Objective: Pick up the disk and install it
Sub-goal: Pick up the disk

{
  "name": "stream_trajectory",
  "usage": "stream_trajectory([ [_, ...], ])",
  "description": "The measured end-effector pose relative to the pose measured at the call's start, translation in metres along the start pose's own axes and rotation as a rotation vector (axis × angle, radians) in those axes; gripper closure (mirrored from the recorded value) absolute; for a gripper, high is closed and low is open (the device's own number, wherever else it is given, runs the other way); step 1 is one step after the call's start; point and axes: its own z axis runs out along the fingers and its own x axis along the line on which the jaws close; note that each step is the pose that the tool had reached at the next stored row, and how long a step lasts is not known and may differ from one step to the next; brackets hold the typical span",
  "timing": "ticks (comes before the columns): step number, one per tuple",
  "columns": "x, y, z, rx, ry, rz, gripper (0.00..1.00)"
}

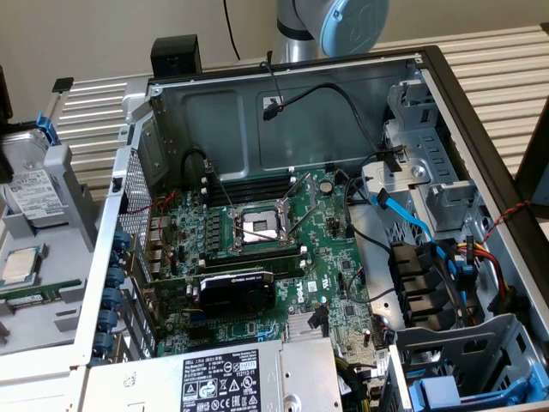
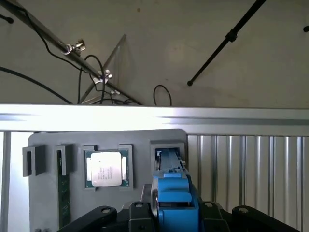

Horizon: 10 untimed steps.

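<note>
The disk (image 1: 27, 190), silver-grey with a white label and a blue carrier tab, stands on edge in the grey holder (image 1: 73, 184) at the exterior view's left, outside the computer case. In the wrist view its blue carrier frame (image 2: 174, 195) runs from between my fingers into the holder's slot (image 2: 166, 147). My gripper (image 2: 173, 212) is over the holder, its black fingers (image 2: 137, 209) pressed against both sides of the blue frame, shut on the disk.
A square processor chip (image 2: 106, 169) and a memory stick (image 2: 63, 191) sit in neighbouring pockets of the holder. The open case (image 1: 283, 94) holds the motherboard, a black graphics card (image 1: 236, 292), loose cables and a drive bay with blue carriers (image 1: 463, 390) at the exterior view's lower right.
</note>
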Motion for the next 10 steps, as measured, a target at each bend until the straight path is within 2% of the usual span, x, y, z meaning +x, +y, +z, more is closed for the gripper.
stream_trajectory([
  [2,0.0,0.0011,-0.0001,0.0094,-0.0008,0.0,0.61],
  [4,0.0001,0.0014,-0.0002,0.0114,-0.0064,0.0,0.63],
  [8,0.0011,0.0021,-0.0001,0.0117,-0.0348,-0.001,0.63],
  [9,0.0013,0.0022,-0.0001,0.0117,-0.041,-0.001,0.63],
  [10,0.0015,0.0022,-0.0002,0.0116,-0.0449,-0.001,0.63],
])
